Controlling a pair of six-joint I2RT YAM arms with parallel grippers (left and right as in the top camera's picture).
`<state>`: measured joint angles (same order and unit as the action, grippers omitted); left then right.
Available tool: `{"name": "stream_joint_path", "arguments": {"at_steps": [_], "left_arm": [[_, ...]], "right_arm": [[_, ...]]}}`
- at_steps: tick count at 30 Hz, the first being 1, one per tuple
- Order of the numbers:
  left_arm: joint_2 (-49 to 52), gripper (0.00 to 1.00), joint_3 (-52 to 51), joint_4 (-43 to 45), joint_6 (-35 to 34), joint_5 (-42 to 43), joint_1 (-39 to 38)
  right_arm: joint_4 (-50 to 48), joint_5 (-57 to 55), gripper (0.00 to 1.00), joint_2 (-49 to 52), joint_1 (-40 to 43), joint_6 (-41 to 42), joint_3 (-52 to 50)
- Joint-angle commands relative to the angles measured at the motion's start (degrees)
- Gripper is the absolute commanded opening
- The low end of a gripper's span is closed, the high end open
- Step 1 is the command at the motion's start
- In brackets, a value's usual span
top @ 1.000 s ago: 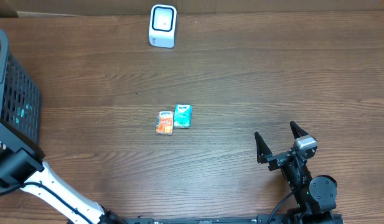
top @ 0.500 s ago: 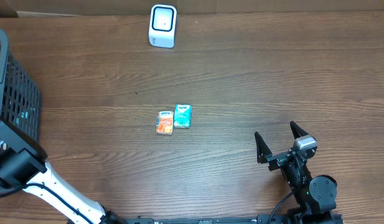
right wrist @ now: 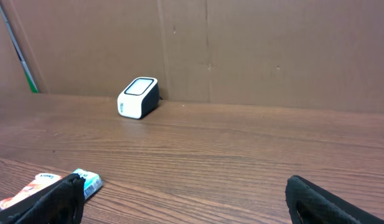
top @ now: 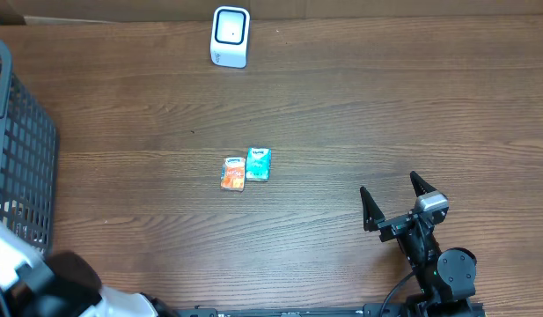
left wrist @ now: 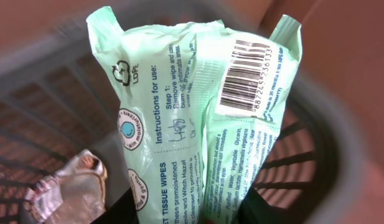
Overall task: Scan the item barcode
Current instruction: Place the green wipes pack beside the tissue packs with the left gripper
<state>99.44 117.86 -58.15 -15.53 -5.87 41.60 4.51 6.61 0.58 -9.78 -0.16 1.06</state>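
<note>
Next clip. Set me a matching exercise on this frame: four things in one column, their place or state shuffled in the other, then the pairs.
Things
1. white scanner
2. orange packet
3. green wipes pack
4. right gripper

Place or state
A. jaws wide open, holding nothing, near edge of the table
B. close to the left wrist camera, barcode showing, black basket behind it
C. far edge of the table
D. mid-table, beside the teal packet

Pairs: 1-C, 2-D, 3-B, 4-A
</note>
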Motion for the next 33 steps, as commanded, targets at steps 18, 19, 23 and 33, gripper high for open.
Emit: {"name": "stream_joint_path", "arguments": {"at_steps": [18,19,23,33], "left_arm": [[1.1,0.34,-13.3,-21.2,1.0,17.4,-41.8],[4.0,0.34,-15.3,-21.1,1.0,17.3,-44.2],[12.7,0.33,-19.6,-19.3,0.4,14.9,-49.5],[27.1,0.34,-24.0,-14.9,-1.4,12.9,-52.1]], "right_arm": [[-0.3,-0.2,1.00,-0.4,0.2,0.1,-0.6],[-0.3,-0.2,1.00,-0.4,0.2,0.1,-0.6],[-0.3,-0.2,1.00,-0.4,0.2,0.1,-0.6],[-0.3,-0.2,1.00,-0.4,0.2,0.1,-0.6]]}}
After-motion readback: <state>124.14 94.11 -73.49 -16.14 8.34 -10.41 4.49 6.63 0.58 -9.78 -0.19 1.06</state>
